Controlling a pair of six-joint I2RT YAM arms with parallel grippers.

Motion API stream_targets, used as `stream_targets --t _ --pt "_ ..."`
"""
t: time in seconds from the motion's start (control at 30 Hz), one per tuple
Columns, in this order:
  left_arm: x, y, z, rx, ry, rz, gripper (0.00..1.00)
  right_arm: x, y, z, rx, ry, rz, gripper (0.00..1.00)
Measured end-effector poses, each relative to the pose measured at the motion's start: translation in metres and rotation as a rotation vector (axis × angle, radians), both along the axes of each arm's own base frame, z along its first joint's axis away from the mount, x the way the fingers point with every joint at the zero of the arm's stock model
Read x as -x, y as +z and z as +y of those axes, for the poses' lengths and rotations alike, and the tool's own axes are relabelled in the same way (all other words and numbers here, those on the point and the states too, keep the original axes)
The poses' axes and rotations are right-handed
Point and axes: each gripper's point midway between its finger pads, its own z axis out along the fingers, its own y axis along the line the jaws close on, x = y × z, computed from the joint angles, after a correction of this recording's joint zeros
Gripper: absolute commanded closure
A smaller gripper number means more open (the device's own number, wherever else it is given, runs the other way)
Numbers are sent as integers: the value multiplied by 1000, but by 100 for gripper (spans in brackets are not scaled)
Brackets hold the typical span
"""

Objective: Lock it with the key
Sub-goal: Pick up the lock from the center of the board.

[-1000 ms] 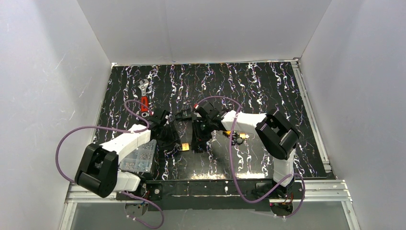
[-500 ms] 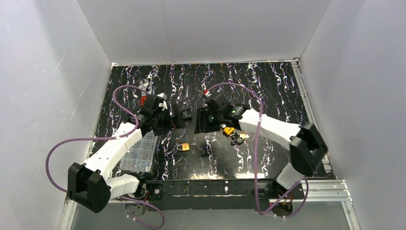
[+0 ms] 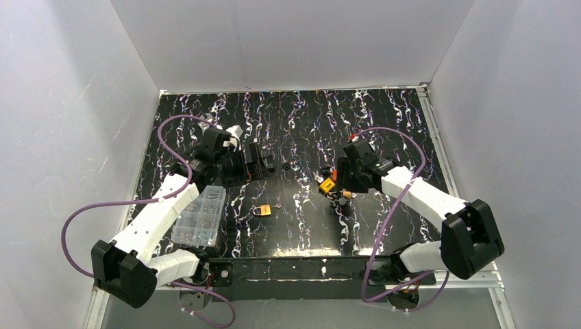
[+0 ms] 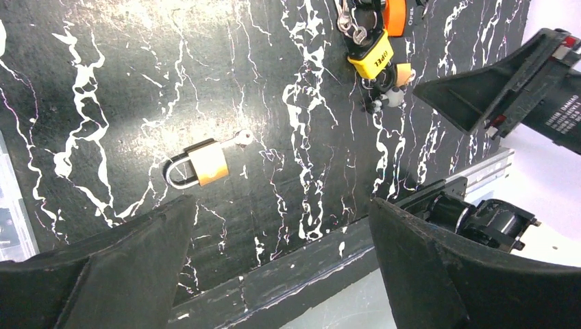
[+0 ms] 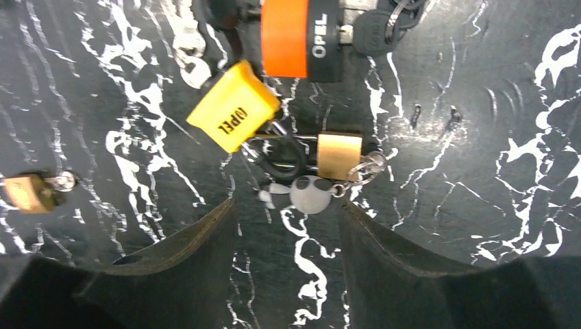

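Small brass padlock (image 4: 205, 164) lies flat on table (image 4: 103, 82), key (image 4: 241, 139) at its base end, well apart from padlock bunch (image 5: 274, 103). Left gripper (image 4: 279, 204): fingers wide apart, empty. Right gripper (image 5: 288, 205): fingers apart, empty, over bunch. Recommendation: pin body first, pinch key head squarely, turn without dragging.

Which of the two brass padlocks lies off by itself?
The lone padlock left of the pile, a silver key at its end; the other brass padlock sits in the pile beside the yellow padlock.

Plain white walls (image 3: 288, 41) box in a black tabletop (image 3: 384, 116) — white-veined.
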Motion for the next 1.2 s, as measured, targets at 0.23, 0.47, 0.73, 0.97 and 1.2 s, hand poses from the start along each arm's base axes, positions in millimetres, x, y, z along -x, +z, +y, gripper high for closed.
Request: stream_targets --t 0.23,0.47,0.73,0.97,1.2 --pt "2 1 -2 9 -11 7 7 -1 -23 -11 74 39 34 46" --pt "3 1 -3 15 -16 9 8 -12 -40 -20 114 20 80 42" --pt "6 2 -3 18 -20 15 8 -66 -13 -8 118 -30 0 42" --pt "8 4 -2 16 -22 20 8 -83 -35 -7 203 -40 69 42" --pt "7 5 -3 20 -24 18 8 -70 -47 -11 277 -21 126 42"
